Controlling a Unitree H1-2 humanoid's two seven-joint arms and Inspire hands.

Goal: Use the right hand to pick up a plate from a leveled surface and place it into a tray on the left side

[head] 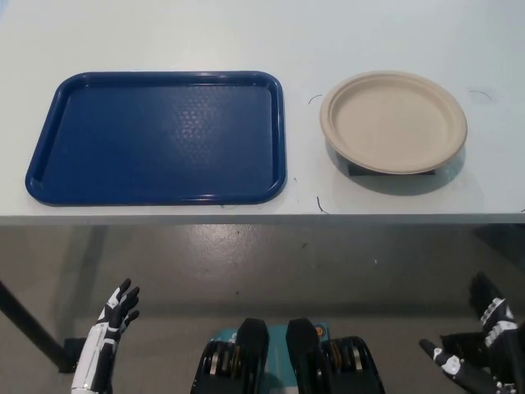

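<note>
A beige round plate (394,120) rests on a small dark raised block at the table's right side, its rim standing a little above the tabletop. To its left lies a blue rectangular tray (49,176), with nothing on it. My black right hand (476,353) hangs low at the bottom right, below the table's front edge, fingers spread and holding nothing. My white left hand (111,332) rests at the bottom left, also below the table edge, fingers apart.
The light grey table (303,33) spans the upper half of the view; its front edge runs across the middle. Below it is grey floor. A dark table leg (29,328) slants at the lower left.
</note>
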